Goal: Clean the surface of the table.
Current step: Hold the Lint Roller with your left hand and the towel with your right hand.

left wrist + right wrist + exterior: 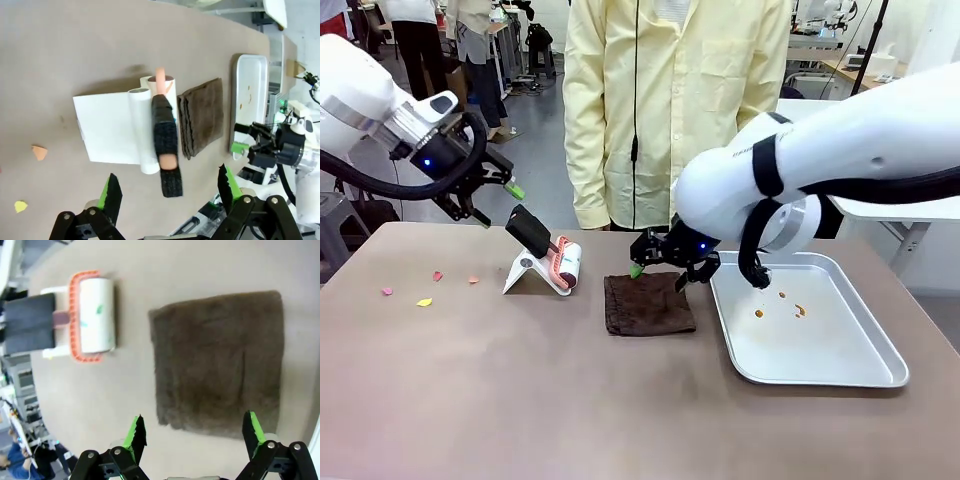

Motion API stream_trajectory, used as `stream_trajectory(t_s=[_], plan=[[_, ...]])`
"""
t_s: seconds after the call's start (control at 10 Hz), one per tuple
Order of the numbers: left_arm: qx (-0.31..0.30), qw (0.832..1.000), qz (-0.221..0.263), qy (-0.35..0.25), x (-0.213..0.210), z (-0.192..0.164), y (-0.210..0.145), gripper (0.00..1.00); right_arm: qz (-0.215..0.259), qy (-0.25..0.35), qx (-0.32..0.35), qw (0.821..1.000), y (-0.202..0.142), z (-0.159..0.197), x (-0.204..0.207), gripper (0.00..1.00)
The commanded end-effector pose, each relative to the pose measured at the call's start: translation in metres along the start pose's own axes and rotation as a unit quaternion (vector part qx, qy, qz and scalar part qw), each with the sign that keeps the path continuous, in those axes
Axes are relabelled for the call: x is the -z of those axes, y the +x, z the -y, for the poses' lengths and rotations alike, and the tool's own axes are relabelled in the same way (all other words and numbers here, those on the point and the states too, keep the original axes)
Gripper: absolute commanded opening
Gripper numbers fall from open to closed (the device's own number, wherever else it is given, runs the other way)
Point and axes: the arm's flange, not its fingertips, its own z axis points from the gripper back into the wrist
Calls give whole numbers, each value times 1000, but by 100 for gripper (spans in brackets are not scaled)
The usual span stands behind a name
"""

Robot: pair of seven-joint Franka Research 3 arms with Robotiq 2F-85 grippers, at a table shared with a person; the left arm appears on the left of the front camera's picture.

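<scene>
The taupe-brown table [520, 400] carries a folded dark brown cloth [648, 303] at its middle. Just left of it, a lint roller [558, 262] with a black handle leans on a white stand. My right gripper [660, 272] hangs open just above the cloth's far edge; in its wrist view the cloth [220, 360] lies between the green fingertips [137, 432]. My left gripper [498, 203] is open in the air, up and left of the roller. From its wrist view the roller [160, 130] lies straight ahead, on its white stand.
Several small paper scraps [424, 301] lie near the left edge, two of them [39, 152] seen from the left wrist. A steel tray [840, 355] with a few brown spots sits at the right. A person in a yellow coat [670, 100] stands at the far side.
</scene>
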Motion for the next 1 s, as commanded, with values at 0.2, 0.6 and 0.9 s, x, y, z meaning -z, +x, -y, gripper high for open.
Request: stream_trajectory(t_s=[0.2,0.6,0.9], plan=[[-13,999,-33,16,27,5,2,100,19,-110,62,992,39,-10,36,100],[-9,999,-36,13,32,8,2,100,-10,-134,63,989,46,-1,52,100],[-8,999,-39,18,34,9,2,100,-10,-139,68,988,47,5,55,100]])
